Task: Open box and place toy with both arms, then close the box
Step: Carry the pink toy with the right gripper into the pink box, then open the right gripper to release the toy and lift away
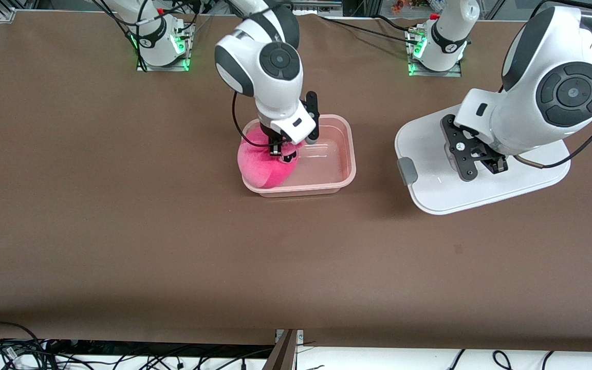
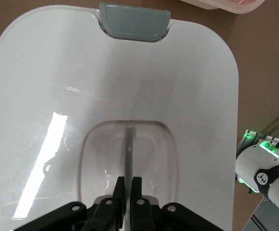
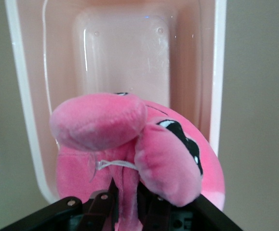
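The toy (image 1: pixel 262 165) is held in the air above the right-arm end of the open box (image 1: pixel 345 154), not yet inside it; its underside is hidden by its own bulk and by the right gripper (image 1: pixel 279 149). In the right wrist view the toy (image 3: pixel 129 144) is seen with two rounded lobes up top and a dark eye patch on one flank, so the face is turned sideways, not upward; the rest of the face is cut off by the plush folds. A fold of pink plush is pinched between the right gripper (image 3: pixel 126 199) fingers, which are clenched on it, with a white thread loop just above the pinch. The box's long axis runs along the table between the two arms' ends; its end toward the left arm is bare, and the tub floor shows glare. The lid (image 1: pixel 527 180) is held up in the air by the left gripper, well apart from the box toward the left arm's end, with one grey clip (image 1: pixel 407 171) on the edge that faces the box; a second clip is not visible, being covered by the left arm. The left gripper (image 1: pixel 473 156) is at the lid's recessed centre, and in the left wrist view the left gripper (image 2: pixel 128 192) fingers are closed on the clear handle (image 2: pixel 129 149), a thin upright strip. The lid (image 2: pixel 43 96) edge under the fingers is cut off there.
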You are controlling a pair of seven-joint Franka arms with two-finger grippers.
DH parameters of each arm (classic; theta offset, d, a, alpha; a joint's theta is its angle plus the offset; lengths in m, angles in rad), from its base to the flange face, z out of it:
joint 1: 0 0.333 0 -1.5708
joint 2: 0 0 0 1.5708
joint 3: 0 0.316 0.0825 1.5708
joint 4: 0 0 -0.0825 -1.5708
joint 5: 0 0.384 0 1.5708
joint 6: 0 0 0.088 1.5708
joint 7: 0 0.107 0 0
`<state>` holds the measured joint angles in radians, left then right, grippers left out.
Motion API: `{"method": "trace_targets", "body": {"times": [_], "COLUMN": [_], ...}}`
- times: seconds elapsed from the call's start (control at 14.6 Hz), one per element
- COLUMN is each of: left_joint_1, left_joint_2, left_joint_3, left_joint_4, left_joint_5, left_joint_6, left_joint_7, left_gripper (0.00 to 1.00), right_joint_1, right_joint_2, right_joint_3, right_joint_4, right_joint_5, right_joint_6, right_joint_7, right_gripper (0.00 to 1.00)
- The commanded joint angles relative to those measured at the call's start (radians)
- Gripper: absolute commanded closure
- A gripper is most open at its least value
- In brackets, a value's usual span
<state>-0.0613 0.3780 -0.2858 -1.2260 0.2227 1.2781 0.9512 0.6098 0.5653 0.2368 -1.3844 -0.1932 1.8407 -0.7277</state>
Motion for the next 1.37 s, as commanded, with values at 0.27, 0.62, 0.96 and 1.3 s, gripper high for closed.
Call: {"method": "trace_targets", "body": {"times": [0.27,0.62,0.96,1.3], "left_joint_1": [0.005,0.005,0.005,0.000], "left_joint_2": [-0.010,-0.010,-0.010,-0.010], "left_joint_3": [-0.007,-0.007,-0.007,-0.010], "left_joint_4": [-0.004,-0.004,-0.004,-0.004], "left_joint_5": [0.013,0.012,0.013,0.012], "left_joint_6": [-0.008,-0.013,-0.013,-0.013], "left_joint_7": [0.026,0.026,0.026,0.024], "left_gripper": [1.00,1.00,1.00,1.00], "right_joint_1": [0.036,0.082,0.070,0.082], "right_joint_2": [0.097,0.093,0.140,0.157], "right_joint_3": [-0.005,-0.005,-0.010,-0.007], "right_joint_4": [-0.005,-0.002,0.007,0.013], "right_joint_5": [-0.066,-0.065,-0.094,-0.083], "right_joint_6": [0.095,0.084,0.110,0.230], "right_joint_7": [0.115,0.220,0.205,0.342], "right_gripper": [1.00,1.00,0.78,0.00]}}
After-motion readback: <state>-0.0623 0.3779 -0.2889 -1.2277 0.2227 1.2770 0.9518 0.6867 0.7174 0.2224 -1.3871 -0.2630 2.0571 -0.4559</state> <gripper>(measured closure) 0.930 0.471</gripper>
